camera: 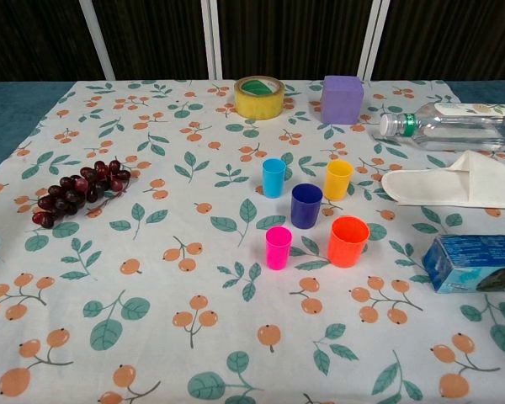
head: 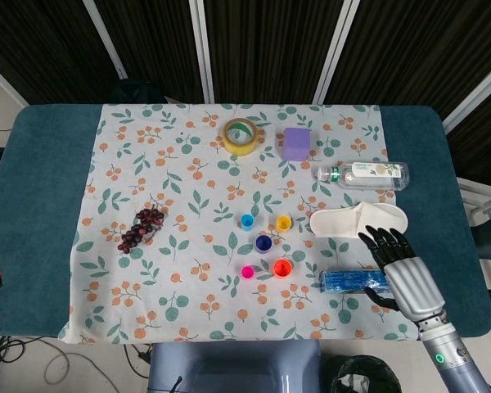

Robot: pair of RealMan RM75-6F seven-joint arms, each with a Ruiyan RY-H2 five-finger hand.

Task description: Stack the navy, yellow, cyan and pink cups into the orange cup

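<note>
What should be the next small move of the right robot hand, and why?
Probably carry the right robot hand leftward toward the navy cup. The hand is open and holds nothing, above the blue packet, well apart from the cups. All the cups stand separately, and the orange cup holds none of them, so stacking has not started. The navy cup is first in the task's order.

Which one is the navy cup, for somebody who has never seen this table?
Start at the leaf-patterned cloth and find the cluster of five small cups near its middle. The navy cup stands at the centre of that cluster, between the cyan cup and yellow cup behind it and the pink cup and orange cup in front. It is the only dark one.
</note>
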